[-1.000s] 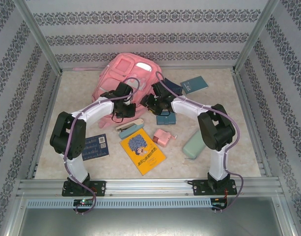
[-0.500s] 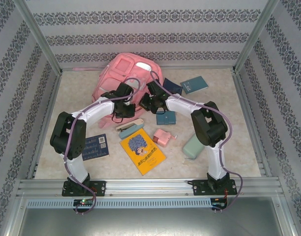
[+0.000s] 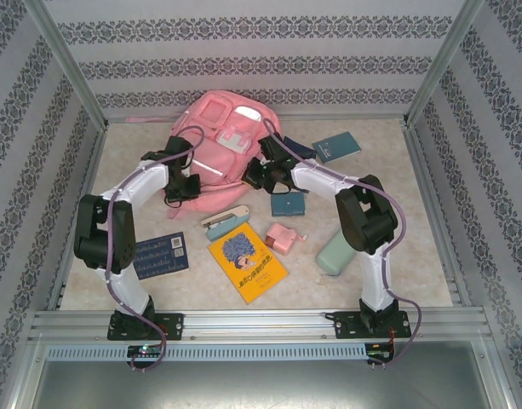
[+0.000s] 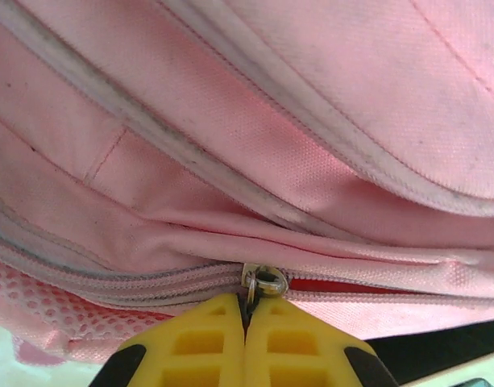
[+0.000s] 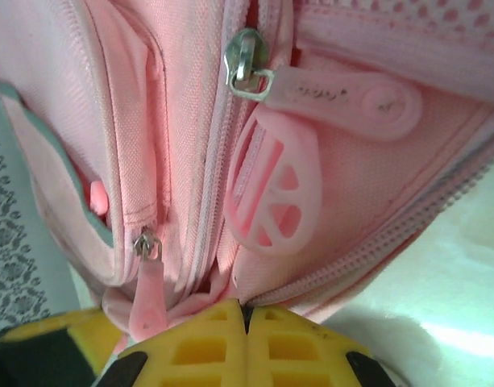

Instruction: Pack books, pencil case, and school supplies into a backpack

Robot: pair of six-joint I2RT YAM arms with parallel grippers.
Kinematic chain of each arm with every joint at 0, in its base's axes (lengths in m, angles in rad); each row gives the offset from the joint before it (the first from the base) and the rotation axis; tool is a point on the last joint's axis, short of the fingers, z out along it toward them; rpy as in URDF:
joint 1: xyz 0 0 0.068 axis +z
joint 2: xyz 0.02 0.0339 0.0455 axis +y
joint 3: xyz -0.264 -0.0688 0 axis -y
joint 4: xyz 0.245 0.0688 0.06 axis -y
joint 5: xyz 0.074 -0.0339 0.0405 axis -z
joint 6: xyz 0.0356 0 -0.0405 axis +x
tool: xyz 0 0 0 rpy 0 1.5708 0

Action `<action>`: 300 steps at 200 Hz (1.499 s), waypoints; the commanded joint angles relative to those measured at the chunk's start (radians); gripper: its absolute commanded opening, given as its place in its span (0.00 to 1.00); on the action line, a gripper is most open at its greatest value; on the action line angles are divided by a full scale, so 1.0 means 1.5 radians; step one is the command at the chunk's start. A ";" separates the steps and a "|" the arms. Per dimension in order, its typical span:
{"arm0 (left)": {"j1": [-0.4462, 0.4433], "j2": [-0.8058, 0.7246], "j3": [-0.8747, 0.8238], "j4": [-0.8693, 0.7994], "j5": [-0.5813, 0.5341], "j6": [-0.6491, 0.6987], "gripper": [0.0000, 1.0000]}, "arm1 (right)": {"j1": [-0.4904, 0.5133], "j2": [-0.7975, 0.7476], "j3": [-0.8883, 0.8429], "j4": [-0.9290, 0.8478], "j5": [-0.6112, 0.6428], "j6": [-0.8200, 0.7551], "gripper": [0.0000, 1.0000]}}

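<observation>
Backpack (image 3: 218, 136): pink, lying at the far middle of the worktop (image 3: 414, 221), front pockets up, with an arm at each side of its near edge.
Backpack contents: cannot tell; the left wrist view shows a thin red gap beside the zip slider (image 4: 264, 282), but nothing inside can be made out.
Left jaws: pressed together on the tab hanging from the zip slider, at the backpack's near left side.
Right jaws: pressed together on a fold of pink fabric at the backpack's near right edge, under two zips with pink rubber tabs.
Yellow book (image 3: 247, 262): flat on the worktop near the front, between the two arms, outside the backpack.
Navy book (image 3: 161, 255): flat beside the left arm.
Second navy book (image 3: 299, 151): partly under the right arm, just beside the backpack.
Teal book (image 3: 336, 147): next to that one, further right.
Teal pad (image 3: 288, 204): on the worktop below the right arm.
Pink box (image 3: 283, 238): just right of the yellow book.
Teal-and-white item (image 3: 224, 221): long, lying between the backpack and the yellow book.
Pencil case (image 3: 335, 250): pale green, by the right arm's elbow.
</observation>
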 commanded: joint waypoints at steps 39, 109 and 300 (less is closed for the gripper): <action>0.025 -0.031 -0.005 0.000 0.022 0.017 0.00 | -0.064 0.042 0.135 -0.063 0.072 -0.056 0.00; -0.151 -0.021 0.027 0.037 0.100 -0.063 0.00 | -0.114 0.078 0.266 -0.157 0.084 -0.114 0.16; -0.253 0.097 0.127 0.059 0.120 -0.083 0.00 | -0.003 -0.017 -0.064 0.000 0.019 0.089 0.44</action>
